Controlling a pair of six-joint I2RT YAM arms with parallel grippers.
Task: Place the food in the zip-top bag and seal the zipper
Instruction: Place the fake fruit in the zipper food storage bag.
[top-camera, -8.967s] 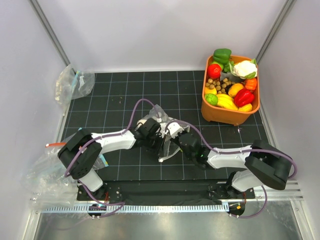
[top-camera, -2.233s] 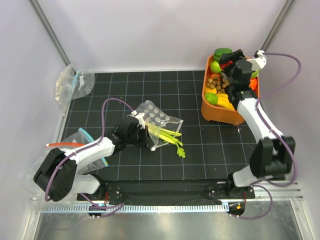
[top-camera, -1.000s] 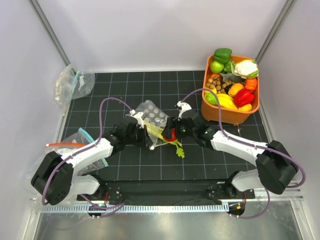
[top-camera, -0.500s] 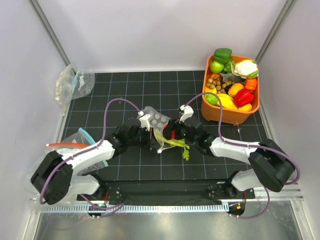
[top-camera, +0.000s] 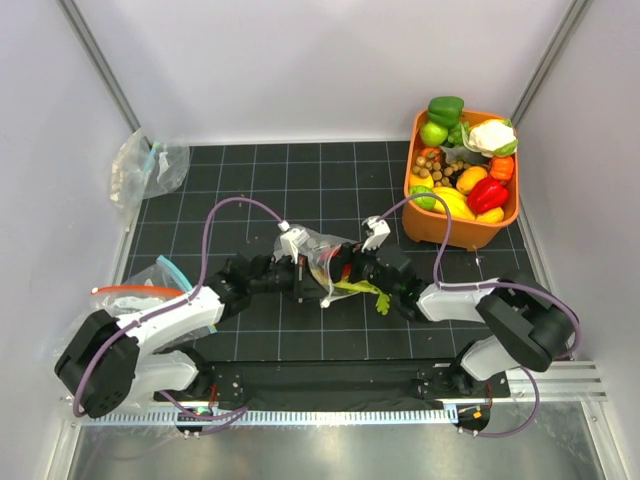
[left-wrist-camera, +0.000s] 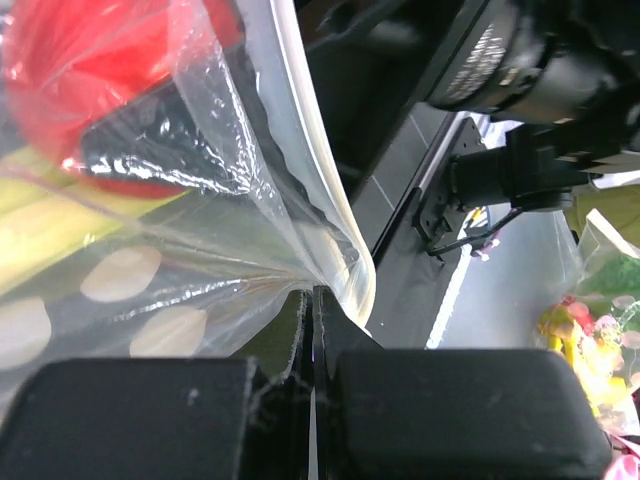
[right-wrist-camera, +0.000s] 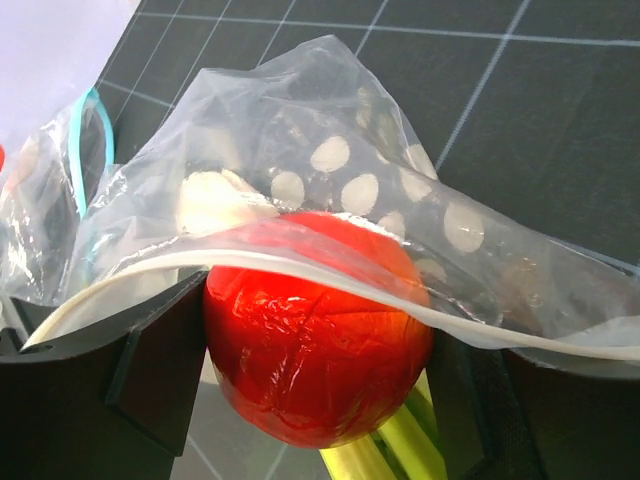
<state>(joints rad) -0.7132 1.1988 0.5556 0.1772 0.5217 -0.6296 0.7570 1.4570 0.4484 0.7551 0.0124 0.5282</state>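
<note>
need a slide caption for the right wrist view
Right gripper open around a red toy vegetable at the mouth of the dotted zip-top bag, celery stalk beneath.

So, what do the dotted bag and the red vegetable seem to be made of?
The bag: thin clear plastic film, glossy, judging by its creases and see-through wall. The red vegetable: probably moulded plastic with a glossy finish, judging by its sheen.

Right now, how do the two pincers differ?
The left pincer is shut, pinching the dotted bag by its edge; the right pincer stands wide around a red toy vegetable. The left grips thin plastic; the right is open around a round bulky thing at the bag's mouth. Both are at the same bag.
</note>
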